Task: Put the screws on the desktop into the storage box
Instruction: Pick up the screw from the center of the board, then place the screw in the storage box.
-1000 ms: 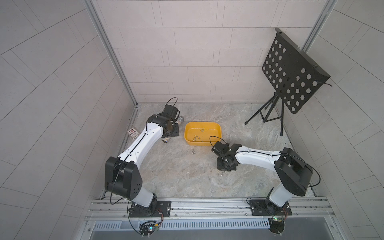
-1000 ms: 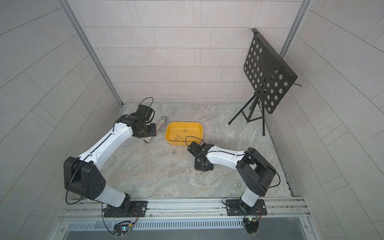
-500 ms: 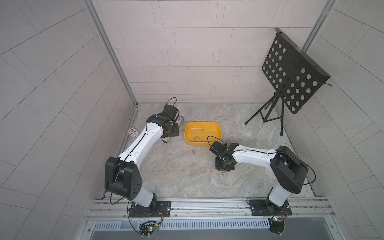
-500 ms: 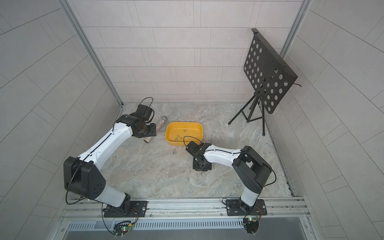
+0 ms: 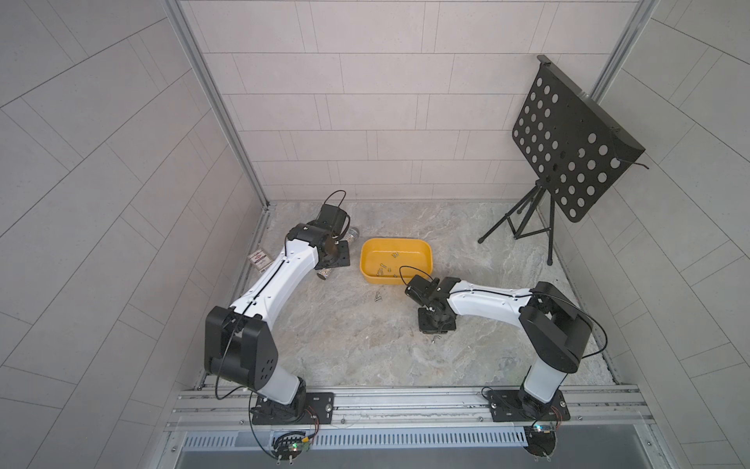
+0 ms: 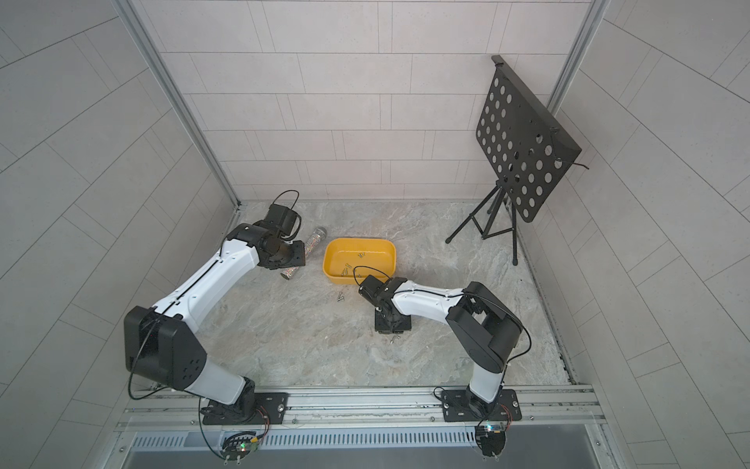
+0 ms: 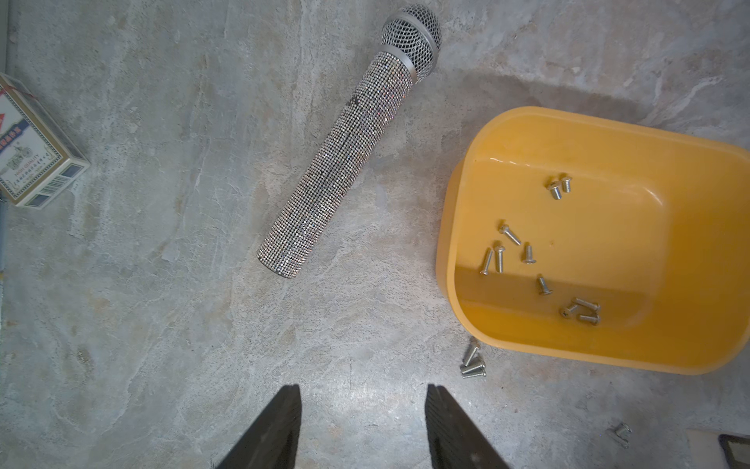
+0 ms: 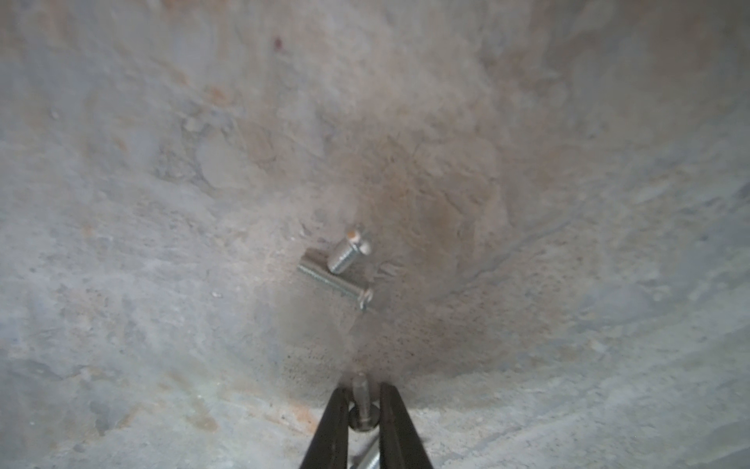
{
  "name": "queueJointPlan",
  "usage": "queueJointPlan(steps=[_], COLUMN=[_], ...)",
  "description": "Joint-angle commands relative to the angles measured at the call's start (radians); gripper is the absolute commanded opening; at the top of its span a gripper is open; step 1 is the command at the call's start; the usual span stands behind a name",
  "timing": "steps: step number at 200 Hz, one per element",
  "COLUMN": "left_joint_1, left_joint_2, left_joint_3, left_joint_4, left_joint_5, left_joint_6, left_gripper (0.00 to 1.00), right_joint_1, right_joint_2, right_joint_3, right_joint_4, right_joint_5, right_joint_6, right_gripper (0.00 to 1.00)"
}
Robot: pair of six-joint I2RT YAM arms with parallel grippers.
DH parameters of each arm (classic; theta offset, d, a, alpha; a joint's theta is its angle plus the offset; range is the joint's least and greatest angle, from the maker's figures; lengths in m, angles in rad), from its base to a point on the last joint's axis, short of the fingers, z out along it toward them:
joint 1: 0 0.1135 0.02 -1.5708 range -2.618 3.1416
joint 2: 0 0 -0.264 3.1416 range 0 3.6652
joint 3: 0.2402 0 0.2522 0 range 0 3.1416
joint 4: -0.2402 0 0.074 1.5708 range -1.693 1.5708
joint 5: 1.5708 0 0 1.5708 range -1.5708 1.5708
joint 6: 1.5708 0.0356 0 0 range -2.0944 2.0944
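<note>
**Right pincer point(image 8: 363, 389) pinches one screw point(image 8: 362, 402) low on the desk point(image 5: 365, 353)**

The marble desk fills the whole floor of the cell. A black music stand point(image 5: 568, 146) stands in its far right corner, its tilted tray full of round holes. The left arm reaches toward the far left corner. There the left pincer point(image 7: 362, 390) hangs above bare desk, jaws fairly wide with nothing between them. The right arm bends in low over the middle of the desk. Its jaws are narrow, closed on that single screw, with the tips down at the surface.

The yellow box point(image 5: 385, 281) sits toward the far edge, about midway across, just beyond the right pincer. A glittery microphone point(image 7: 345, 162) lies flat between the box and the far left corner, near the box but apart from it. A small card packet point(image 7: 32, 150) lies at the left edge.

About ten screws point(image 7: 527, 253) lie scattered on the box floor. A few loose screws point(image 7: 473, 363) lie together on the desk just outside the box's near left corner. Two others point(image 8: 345, 253) rest touching each other just ahead of the right pincer's tips.
</note>
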Motion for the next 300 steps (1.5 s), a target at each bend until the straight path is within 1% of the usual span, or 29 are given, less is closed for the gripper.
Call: queueJointPlan(steps=[1, 53, 84, 113, 163, 190, 212, 234, 259, 300], left_joint_1=[0.008, 0.008, 0.010, 0.011, 0.018, 0.024, 0.028, 0.038, 0.050, 0.063], left_joint_2=[0.007, 0.005, 0.007, 0.006, 0.014, 0.017, 0.016, 0.015, 0.016, 0.013], left_joint_3=[-0.014, -0.014, -0.013, -0.014, -0.013, -0.014, -0.013, -0.014, -0.014, -0.016], left_joint_4=[-0.004, -0.003, -0.004, -0.003, -0.001, -0.002, -0.002, -0.001, 0.002, 0.005], left_joint_5=[-0.005, -0.004, -0.005, -0.006, -0.005, -0.008, -0.005, -0.002, 0.010, 0.025], left_joint_6=[-0.002, -0.003, -0.002, -0.003, -0.002, -0.003, -0.005, -0.005, -0.007, -0.009], left_gripper=[0.56, 0.56, 0.56, 0.56, 0.56, 0.56, 0.56, 0.56, 0.56, 0.56], right_joint_1=[0.012, 0.015, 0.016, 0.016, 0.011, -0.013, -0.050, -0.106, -0.164, -0.224], right_joint_2=[0.033, 0.013, -0.031, -0.089, -0.204, -0.211, -0.168, -0.081, 0.066, 0.333], right_joint_3=[0.002, 0.006, 0.036, 0.064, 0.169, 0.273, 0.378, 0.499, 0.660, 0.887], right_joint_4=[-0.011, -0.021, -0.088, -0.141, -0.272, -0.313, -0.318, -0.317, -0.328, -0.336], right_joint_5=[0.000, 0.010, 0.067, 0.089, 0.158, 0.185, 0.198, 0.182, 0.145, 0.095], right_joint_6=[-0.014, -0.014, -0.030, -0.042, -0.083, -0.118, -0.162, -0.205, -0.249, -0.287], right_gripper=[0.16, 0.12, 0.11, 0.10, 0.08, 0.08, 0.08, 0.07, 0.06, 0.05])
